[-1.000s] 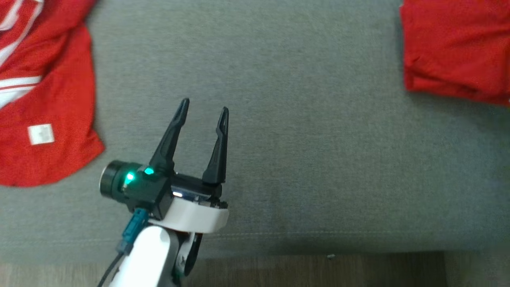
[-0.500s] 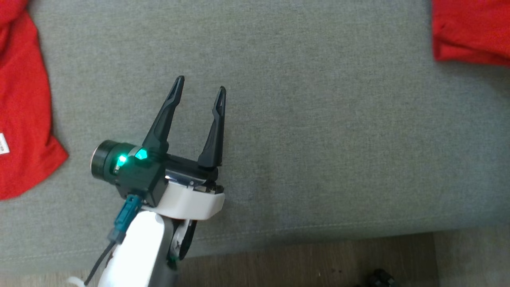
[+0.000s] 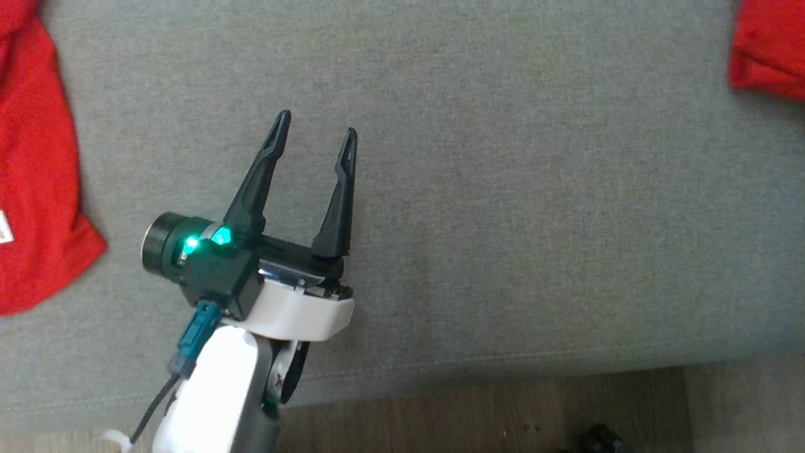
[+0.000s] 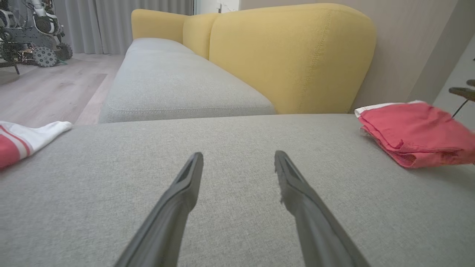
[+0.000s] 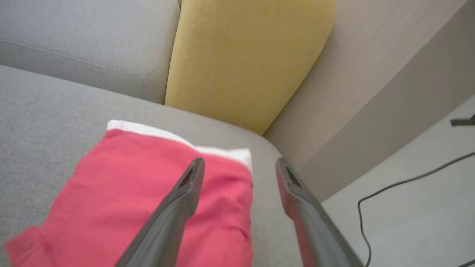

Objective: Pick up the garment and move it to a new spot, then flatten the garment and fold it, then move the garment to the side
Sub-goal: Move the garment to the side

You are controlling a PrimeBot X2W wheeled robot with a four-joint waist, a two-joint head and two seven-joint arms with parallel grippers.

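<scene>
The folded red garment (image 3: pixel 770 50) lies at the far right of the grey sofa cushion (image 3: pixel 503 220). In the left wrist view the garment (image 4: pixel 412 129) sits at the right, with a white edge showing. My right gripper (image 5: pixel 240 161) hovers open just above the garment (image 5: pixel 141 193), near its white-edged end, with nothing between its fingers. My left gripper (image 3: pixel 317 123) stands open and empty over the bare middle of the cushion, its fingers (image 4: pixel 185 193) pointing at the backrest.
A second red garment (image 3: pixel 31 189) with white stripes (image 4: pixel 15 142) lies spread at the cushion's left. A yellow backrest (image 4: pixel 289 55) and a wall stand behind. The cushion's front edge (image 3: pixel 503 371) drops to wood floor. A black cable (image 5: pixel 400 185) hangs against the white wall at the right.
The head view shifted at first. Since then the folded garment has slid further right across the cushion, while the left garment stayed put. My left gripper has stayed open, barely moving.
</scene>
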